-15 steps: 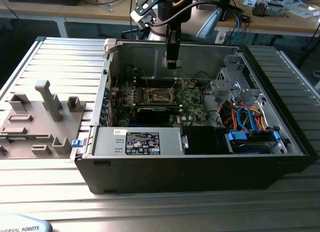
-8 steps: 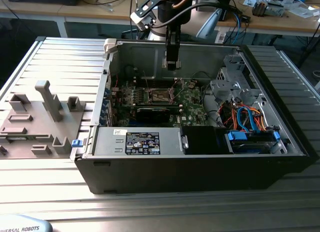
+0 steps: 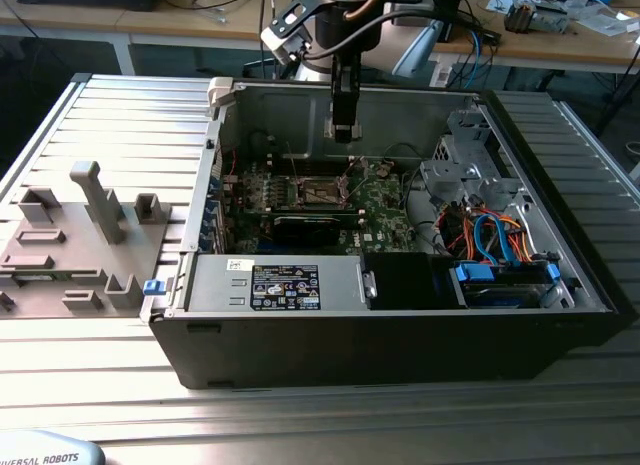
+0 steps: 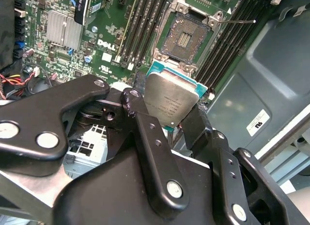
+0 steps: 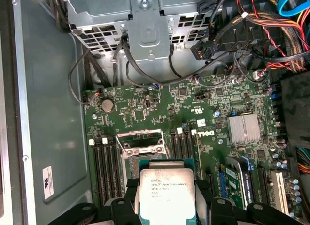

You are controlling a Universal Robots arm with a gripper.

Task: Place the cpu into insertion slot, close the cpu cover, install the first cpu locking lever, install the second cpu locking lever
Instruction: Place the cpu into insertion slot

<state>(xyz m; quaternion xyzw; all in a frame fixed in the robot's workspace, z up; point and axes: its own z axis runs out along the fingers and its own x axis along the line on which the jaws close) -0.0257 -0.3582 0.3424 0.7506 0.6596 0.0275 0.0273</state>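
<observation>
Gripper (image 4: 167,111): black two-finger pincer, about half open, gripping the cpu's opposite edges; in the exterior view it hangs inside the open case, above the board.
Cpu (image 4: 169,97): small square chip, dull silver top on a green base, clamped between the fingers (image 4: 140,118) and raised in the air, not touching the board. In the first wrist view the cpu (image 5: 166,186) sits just short of the socket.
Insertion slot (image 4: 186,37): dark square recess with a metal rim, uncovered, its contact field bare, lying below and just beyond the chip.
Memory slots (image 4: 140,26): long black rows on both sides of the socket.
Motherboard (image 5: 193,104): green, flat on the case floor, with a ribbed silver heat sink (image 5: 243,129) well apart from the socket.
Computer case (image 3: 400,335): black tower on its side, panel off, coloured cables (image 3: 490,230) toward the exterior view's right.
Grey fixture tray (image 3: 80,235): beside the case, on the exterior view's left.
</observation>
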